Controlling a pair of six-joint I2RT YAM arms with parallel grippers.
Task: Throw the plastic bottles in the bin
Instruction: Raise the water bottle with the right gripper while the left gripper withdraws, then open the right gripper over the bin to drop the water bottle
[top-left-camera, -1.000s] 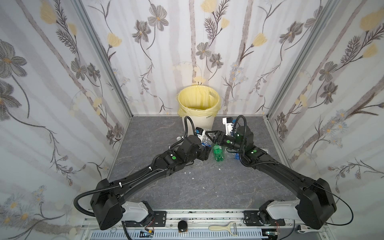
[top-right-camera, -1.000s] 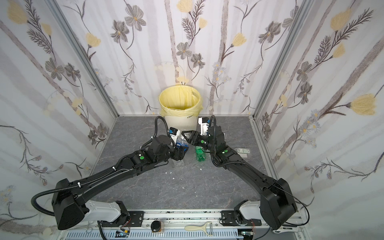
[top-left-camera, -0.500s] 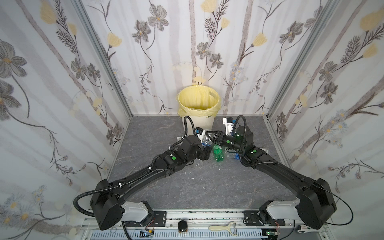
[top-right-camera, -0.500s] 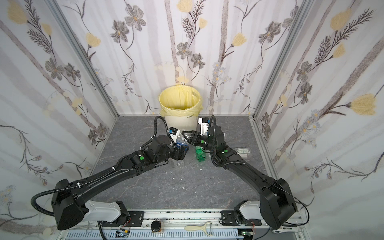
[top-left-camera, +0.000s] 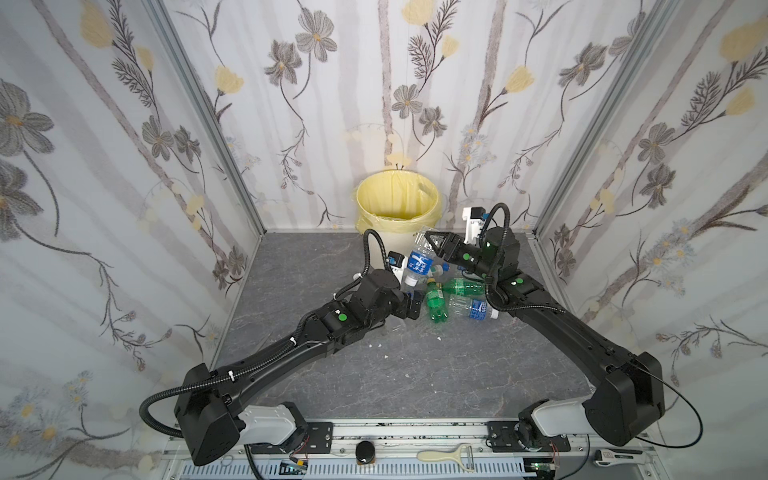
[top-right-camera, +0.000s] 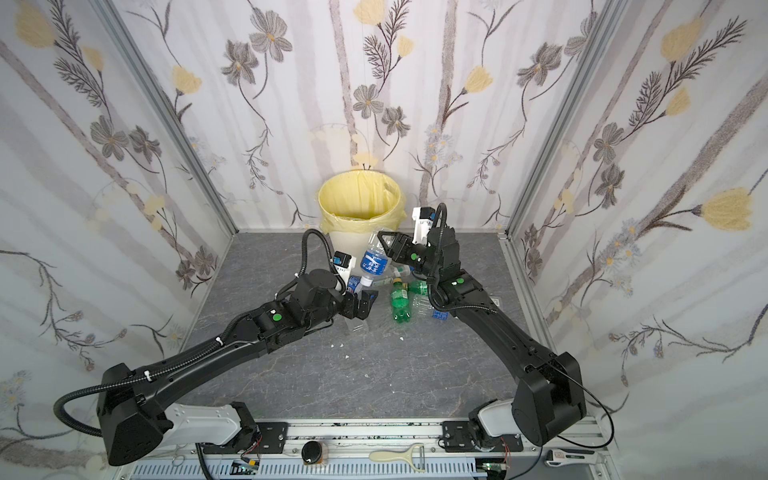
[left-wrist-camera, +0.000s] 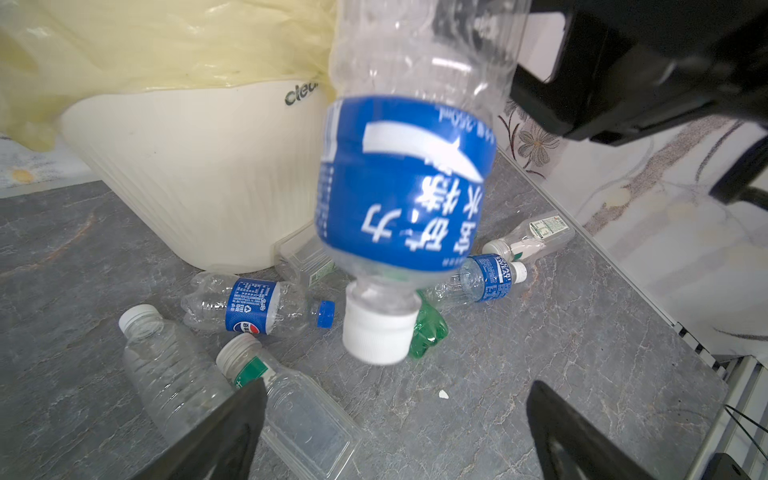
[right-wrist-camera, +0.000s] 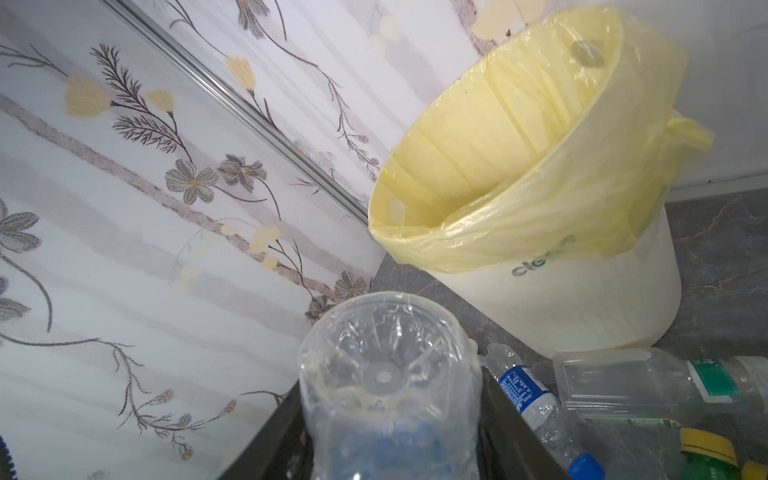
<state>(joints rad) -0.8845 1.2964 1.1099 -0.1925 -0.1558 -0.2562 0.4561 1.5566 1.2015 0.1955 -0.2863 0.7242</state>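
1. The right gripper (top-left-camera: 431, 240) is clamped on the base end of a blue-labelled water bottle (top-left-camera: 419, 262). Its wrist view shows 1 dark finger on each side of the clear base (right-wrist-camera: 386, 374).
2. That bottle hangs clear of the grey floor (top-left-camera: 415, 374), tilted, with its white cap (left-wrist-camera: 378, 332) pointing down and its base up.
3. The bin (top-left-camera: 433, 199) stands against the back wall with a yellow liner (right-wrist-camera: 540, 232) folded over its rim. The held bottle is just in front of the bin's wall, outside it.
4. The left gripper (top-right-camera: 360, 306) sits low, just under the hanging cap. Its jaws are spread wide and hold nothing; in its wrist view the cap hangs between the 2 fingers, apart from both.
5. More bottles lie loose on the floor near the bin's foot:
   - a green bottle with a yellow cap (top-left-camera: 436, 305)
   - a second green bottle (top-left-camera: 464, 286)
   - a Pepsi bottle (left-wrist-camera: 249, 309)
   - a Pocari Sweat bottle (left-wrist-camera: 488, 277)
6. A clear white-capped bottle (left-wrist-camera: 166, 374) and a square clear bottle (left-wrist-camera: 303, 419) lie right by 1 left finger. I cannot tell whether they touch it.
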